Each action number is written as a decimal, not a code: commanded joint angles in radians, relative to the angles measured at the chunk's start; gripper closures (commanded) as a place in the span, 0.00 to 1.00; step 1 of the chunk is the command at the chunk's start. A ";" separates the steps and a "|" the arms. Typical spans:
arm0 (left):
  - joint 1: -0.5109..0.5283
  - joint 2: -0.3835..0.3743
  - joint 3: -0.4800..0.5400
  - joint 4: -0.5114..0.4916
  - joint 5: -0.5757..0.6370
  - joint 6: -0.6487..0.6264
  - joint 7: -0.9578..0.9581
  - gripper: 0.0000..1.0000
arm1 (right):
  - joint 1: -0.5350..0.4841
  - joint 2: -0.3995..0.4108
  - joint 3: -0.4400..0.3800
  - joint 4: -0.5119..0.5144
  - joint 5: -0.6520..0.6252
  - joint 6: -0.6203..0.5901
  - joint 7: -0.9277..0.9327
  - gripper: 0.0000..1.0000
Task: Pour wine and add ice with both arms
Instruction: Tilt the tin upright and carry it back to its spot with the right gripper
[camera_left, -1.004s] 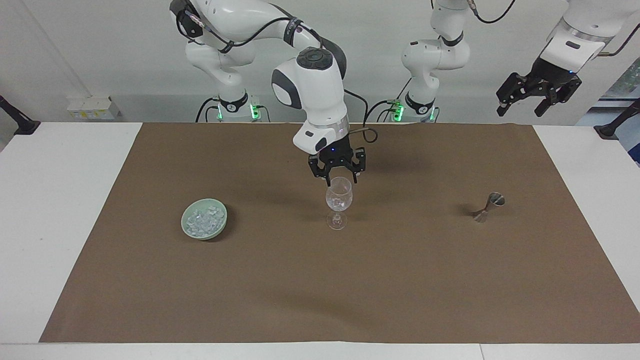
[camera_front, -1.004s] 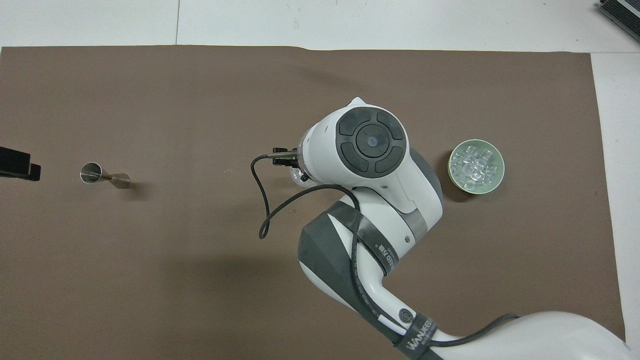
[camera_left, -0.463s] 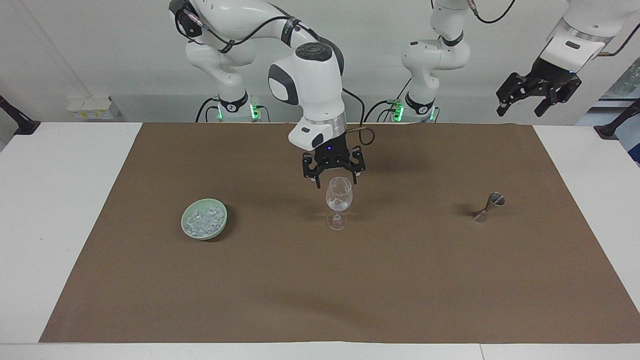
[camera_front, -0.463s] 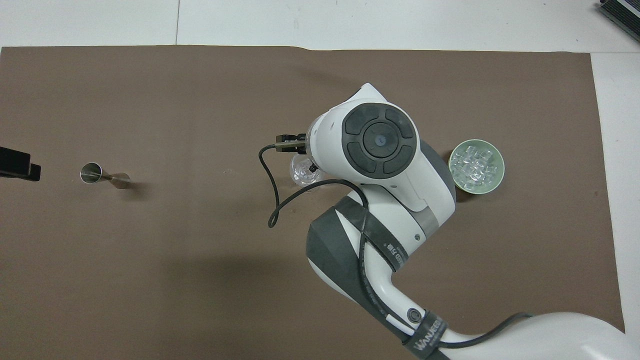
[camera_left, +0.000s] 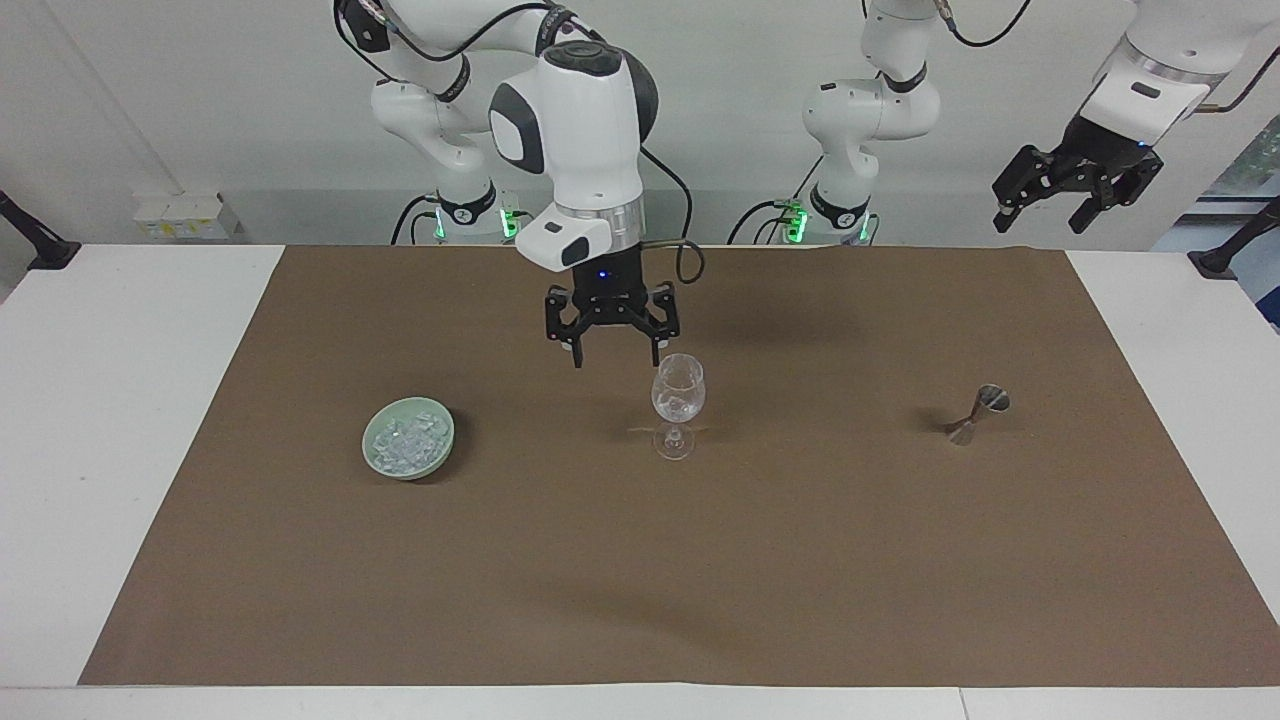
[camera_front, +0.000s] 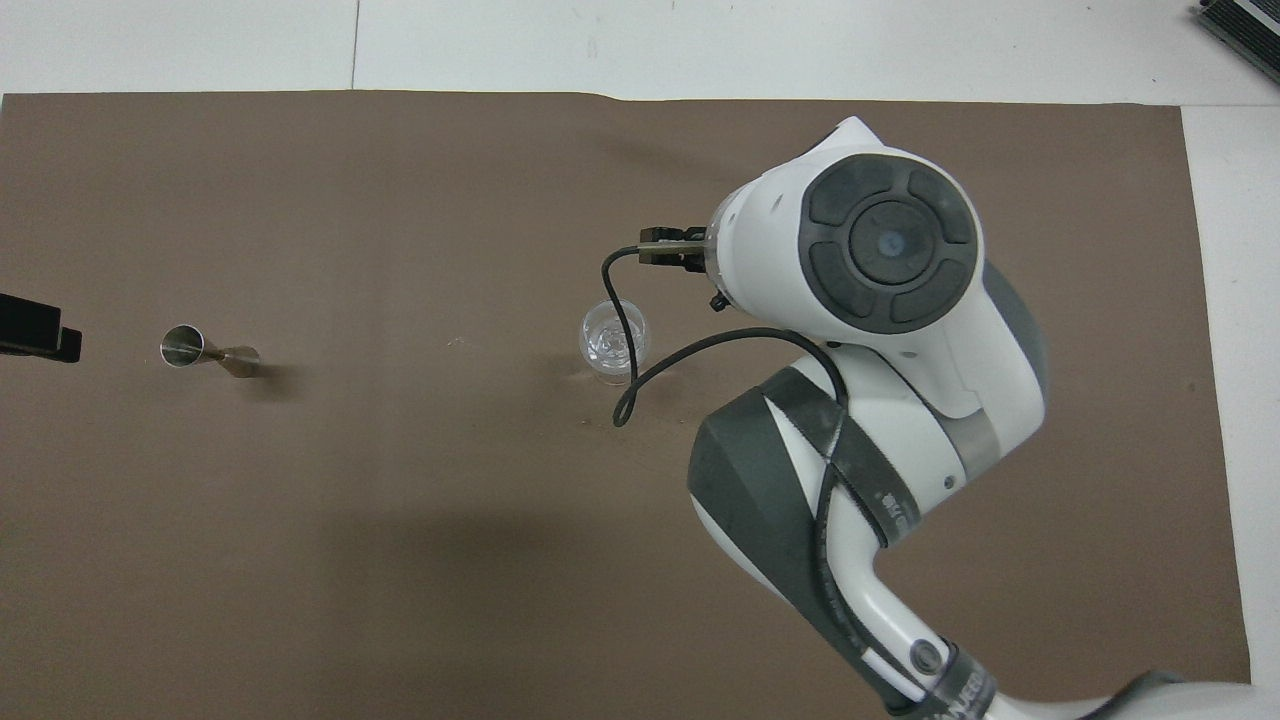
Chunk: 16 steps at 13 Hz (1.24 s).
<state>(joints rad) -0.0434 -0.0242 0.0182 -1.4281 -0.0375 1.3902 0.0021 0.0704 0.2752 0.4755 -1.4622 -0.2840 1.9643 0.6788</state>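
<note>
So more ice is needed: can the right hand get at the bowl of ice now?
Probably yes. The right hand hangs open over bare mat between the glass and the bowl, with nothing between them.

Robot lab: paired arms, bare walls

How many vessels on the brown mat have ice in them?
2. The pale green bowl, toward the right arm's end of the table, is full of ice; the stemmed glass mid-mat holds a few chunks. The metal jigger's inside can't be made out.

Ice in bowl
</note>
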 joint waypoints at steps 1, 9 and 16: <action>-0.006 -0.005 0.008 0.008 -0.007 -0.020 0.003 0.00 | -0.008 -0.057 -0.058 -0.017 0.031 -0.065 -0.024 0.00; -0.006 -0.005 0.008 0.008 -0.007 -0.020 0.003 0.00 | 0.002 -0.186 -0.288 -0.021 0.181 -0.223 -0.160 0.00; -0.006 -0.005 0.008 0.008 -0.007 -0.020 0.003 0.00 | 0.002 -0.257 -0.386 -0.024 0.187 -0.333 -0.243 0.00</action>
<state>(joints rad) -0.0434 -0.0242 0.0182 -1.4281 -0.0375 1.3894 0.0021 0.0728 0.0538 0.1177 -1.4640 -0.1245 1.6590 0.4975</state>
